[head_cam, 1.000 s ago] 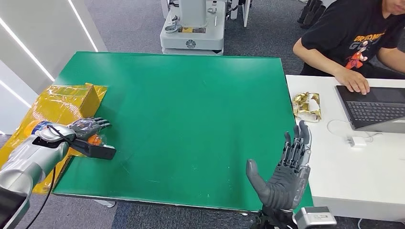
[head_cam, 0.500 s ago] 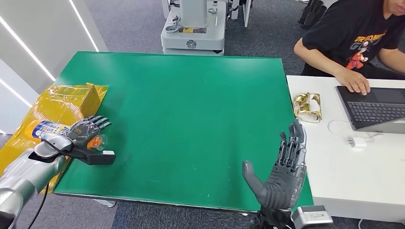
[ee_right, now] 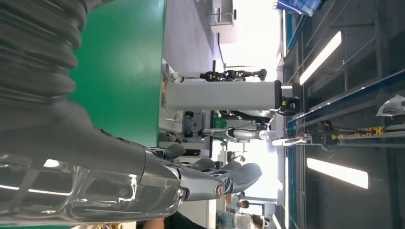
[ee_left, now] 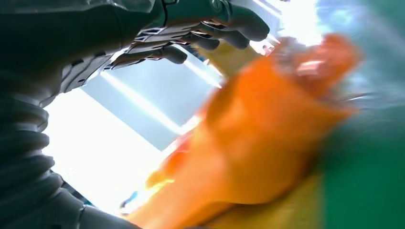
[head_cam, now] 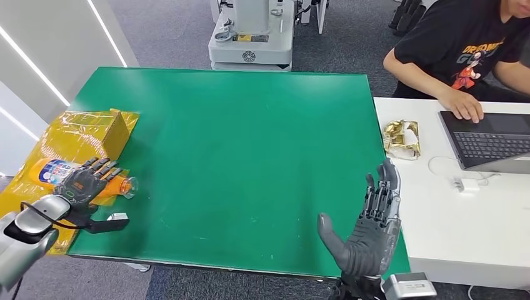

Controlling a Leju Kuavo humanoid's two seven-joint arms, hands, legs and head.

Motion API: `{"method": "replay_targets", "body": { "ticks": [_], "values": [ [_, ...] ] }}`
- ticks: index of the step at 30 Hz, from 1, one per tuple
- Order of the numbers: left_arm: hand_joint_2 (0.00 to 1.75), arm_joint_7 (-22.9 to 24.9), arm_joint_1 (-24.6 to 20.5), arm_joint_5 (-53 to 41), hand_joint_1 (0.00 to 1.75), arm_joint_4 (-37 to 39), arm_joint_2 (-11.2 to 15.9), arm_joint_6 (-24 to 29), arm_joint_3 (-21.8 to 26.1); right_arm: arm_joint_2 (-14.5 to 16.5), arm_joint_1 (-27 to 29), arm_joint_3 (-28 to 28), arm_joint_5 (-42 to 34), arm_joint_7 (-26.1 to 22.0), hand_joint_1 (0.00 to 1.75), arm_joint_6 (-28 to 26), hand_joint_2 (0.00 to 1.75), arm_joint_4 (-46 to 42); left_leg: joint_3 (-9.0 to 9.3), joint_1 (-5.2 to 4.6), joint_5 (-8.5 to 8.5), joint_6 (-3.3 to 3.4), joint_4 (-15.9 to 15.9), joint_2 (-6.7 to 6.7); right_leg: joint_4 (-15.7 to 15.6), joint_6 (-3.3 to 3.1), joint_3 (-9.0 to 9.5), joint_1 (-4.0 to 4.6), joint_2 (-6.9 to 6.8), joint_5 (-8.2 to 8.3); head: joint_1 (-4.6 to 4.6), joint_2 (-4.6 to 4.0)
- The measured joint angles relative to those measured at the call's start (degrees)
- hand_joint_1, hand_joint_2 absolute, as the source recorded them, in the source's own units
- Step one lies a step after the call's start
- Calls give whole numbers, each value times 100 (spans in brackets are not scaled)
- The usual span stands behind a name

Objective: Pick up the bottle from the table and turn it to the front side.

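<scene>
An orange-drink bottle with a blue and white label lies on its side on a yellow bag at the left edge of the green table, its cap pointing toward the table's middle. My left hand hovers over the bottle's orange part with fingers spread and the thumb held out on the near side. The left wrist view shows the blurred orange bottle under the fingers, with a gap between them. My right hand stands upright and spread at the table's front right edge.
The yellow bag wraps a box at the table's left. A white desk adjoins on the right with a crumpled gold wrapper, a laptop and a charger. A person sits there. A white machine stands beyond the table.
My left hand has drawn back toward the table's left front, from over the bottle's cap end to over its middle. The bottle and right hand have barely moved.
</scene>
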Motion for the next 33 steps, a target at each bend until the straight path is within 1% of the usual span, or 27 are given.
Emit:
{"method": "replay_targets", "body": {
  "ticks": [3,6,10,12,13,15,17,19,21,23,25,27,30,32,33],
  "values": [
    [175,51,419,-285,0,-549,107,-11,431,-2,-18,7,-23,-23,0,58,175,75,-3,0,-1,0,0,-5,-1,1,0,0,-4,-3,1,0],
    [175,69,744,-544,0,-1006,82,156,842,-2,-32,13,-34,-38,0,85,175,141,-5,-1,-1,1,0,-6,-3,1,-2,-1,-6,-3,1,0],
    [175,46,831,-746,0,-1344,-125,800,1281,-2,-51,20,-35,-33,0,94,175,200,-6,-1,0,1,0,-15,-5,2,4,-1,-19,-2,1,0],
    [175,31,835,-765,0,-1443,-253,944,1428,-2,-59,28,-34,-32,0,98,175,223,-5,-1,0,1,1,-12,-4,1,4,-1,-16,-1,1,0],
    [175,8,830,-734,0,-1475,-309,1014,1484,-2,-61,32,-33,-31,0,100,175,232,-4,-2,0,1,1,-11,-5,0,2,-2,-15,0,2,0],
    [175,-176,778,-397,0,-1499,-495,1392,1596,-2,-63,36,-31,-27,0,93,175,241,-3,-3,0,1,2,-17,-6,1,2,-3,-21,-1,1,0],
    [175,-549,667,329,0,-1500,-853,2007,1686,-2,-66,46,-29,-21,0,68,175,244,-5,-4,0,2,3,-33,-7,3,7,-4,-37,-2,1,0],
    [175,-1008,524,1229,0,-1484,-1322,2482,1708,-3,-70,61,-29,-16,0,19,175,247,-5,-7,0,2,4,-41,-7,4,13,-6,-46,-3,2,0],
    [175,-1440,395,2122,0,-1459,-1813,2696,1698,-7,-76,79,-36,-18,0,-36,175,255,-4,-10,0,3,4,-40,-9,5,15,-9,-47,-2,2,0],
    [175,-1763,309,2894,0,-1438,-2267,2745,1660,-11,-83,99,-49,-32,0,-83,175,263,-4,-10,-2,4,5,-38,-10,7,17,-9,-45,0,3,0],
    [175,-2031,262,3578,0,-1428,-2651,2679,1612,-17,-88,110,-76,-55,0,-123,175,272,-4,-11,-3,7,7,-36,-11,9,16,-10,-42,1,2,0],
    [175,-2299,245,4285,0,-1427,-2971,2497,1584,-26,-93,117,-110,-86,0,-147,175,284,-3,-11,-5,9,8,-36,-12,9,15,-10,-41,1,2,0],
    [175,-2602,242,5635,0,-1433,-3449,1967,1529,-44,-109,142,-180,-133,0,-174,175,309,-3,-11,-6,10,8,-38,-13,9,15,-10,-43,1,2,0],
    [175,-2729,281,6873,0,-1473,-3807,1473,1483,-63,-127,177,-242,-164,0,-188,175,336,-4,-10,-8,13,8,-36,-12,9,16,-10,-41,1,1,0],
    [175,-2756,295,7215,0,-1487,-3901,1334,1471,-68,-132,186,-259,-173,0,-189,175,344,-4,-10,-8,14,8,-35,-12,9,16,-10,-41,1,1,0]
  ]
}}
